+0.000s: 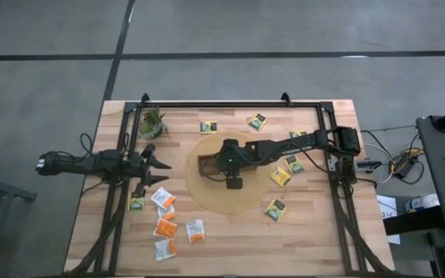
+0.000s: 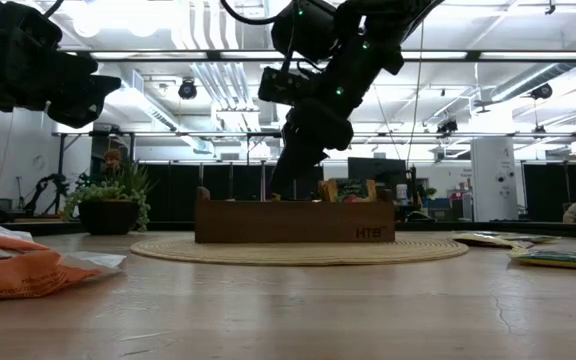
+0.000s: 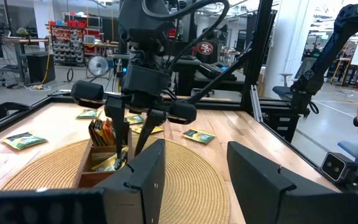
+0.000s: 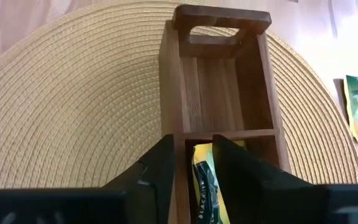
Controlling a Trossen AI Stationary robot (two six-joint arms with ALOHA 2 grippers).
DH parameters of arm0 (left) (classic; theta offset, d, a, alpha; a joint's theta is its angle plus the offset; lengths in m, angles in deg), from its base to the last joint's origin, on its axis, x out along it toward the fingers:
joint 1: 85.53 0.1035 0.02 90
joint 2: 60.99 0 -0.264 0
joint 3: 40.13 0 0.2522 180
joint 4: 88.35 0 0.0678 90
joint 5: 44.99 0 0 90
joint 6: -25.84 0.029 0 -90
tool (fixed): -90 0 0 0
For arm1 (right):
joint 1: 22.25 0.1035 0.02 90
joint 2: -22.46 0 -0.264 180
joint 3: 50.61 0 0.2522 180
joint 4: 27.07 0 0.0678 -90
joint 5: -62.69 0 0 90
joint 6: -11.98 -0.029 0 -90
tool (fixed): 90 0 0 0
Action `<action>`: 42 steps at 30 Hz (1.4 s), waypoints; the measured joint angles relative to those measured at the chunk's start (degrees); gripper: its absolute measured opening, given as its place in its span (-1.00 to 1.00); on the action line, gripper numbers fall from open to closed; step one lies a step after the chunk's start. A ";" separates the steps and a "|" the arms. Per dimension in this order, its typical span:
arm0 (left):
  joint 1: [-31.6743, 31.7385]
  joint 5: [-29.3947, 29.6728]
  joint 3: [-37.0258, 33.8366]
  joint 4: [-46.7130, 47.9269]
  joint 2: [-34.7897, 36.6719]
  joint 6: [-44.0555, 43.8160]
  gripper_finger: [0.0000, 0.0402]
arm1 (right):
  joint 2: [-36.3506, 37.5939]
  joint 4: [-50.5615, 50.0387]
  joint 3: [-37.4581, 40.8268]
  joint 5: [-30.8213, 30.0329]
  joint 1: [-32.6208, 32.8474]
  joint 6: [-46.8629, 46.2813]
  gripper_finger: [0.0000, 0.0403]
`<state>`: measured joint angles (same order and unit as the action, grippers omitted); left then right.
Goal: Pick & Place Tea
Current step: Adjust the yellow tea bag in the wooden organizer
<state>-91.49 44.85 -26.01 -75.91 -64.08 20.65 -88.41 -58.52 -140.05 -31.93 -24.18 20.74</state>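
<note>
The right gripper (image 4: pixel 194 165) points down into the wooden tray (image 4: pixel 253 99), its fingers (image 4: pixel 160 168) narrowly apart around an upright yellow-and-dark sachet (image 4: pixel 202 177) in the compartment nearest the camera; whether they press it I cannot tell. The tray's other compartment, by the handle, is bare wood. The tray stands on a round woven mat (image 1: pixel 224 193) at the tabletop's (image 1: pixel 315 247) middle. More sachets (image 1: pixel 166 224) lie scattered toward the tabletop's left front and right side. The left gripper (image 1: pixel 164 171) hovers near the left edge, fingers partly open, holding nothing.
</note>
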 joint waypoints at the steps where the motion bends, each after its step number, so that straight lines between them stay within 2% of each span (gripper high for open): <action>1: -0.01 0.00 0.00 0.00 -0.01 0.02 -0.17 | 0.00 0.02 0.05 0.10 -0.07 0.00 -0.50; 13: 0.00 0.00 0.00 0.00 0.00 0.00 -0.17 | 0.00 -0.07 0.70 0.17 -0.63 -0.38 -0.68; 22: -0.01 -0.01 0.00 0.00 0.00 0.02 -0.17 | 0.00 -0.22 0.68 0.19 -0.92 0.42 -0.94; 32: -0.01 0.00 0.00 0.00 0.00 0.02 -0.17 | 0.00 -0.50 -0.09 -0.25 -0.90 1.82 -0.96; 42: 0.00 0.00 0.00 0.00 -0.01 0.01 -0.17 | 0.00 -0.74 -0.85 -7.62 -0.84 4.22 -0.96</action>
<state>-91.49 44.85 -26.01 -75.91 -64.09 20.66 -88.41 -59.27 -140.90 -39.54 -25.01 24.96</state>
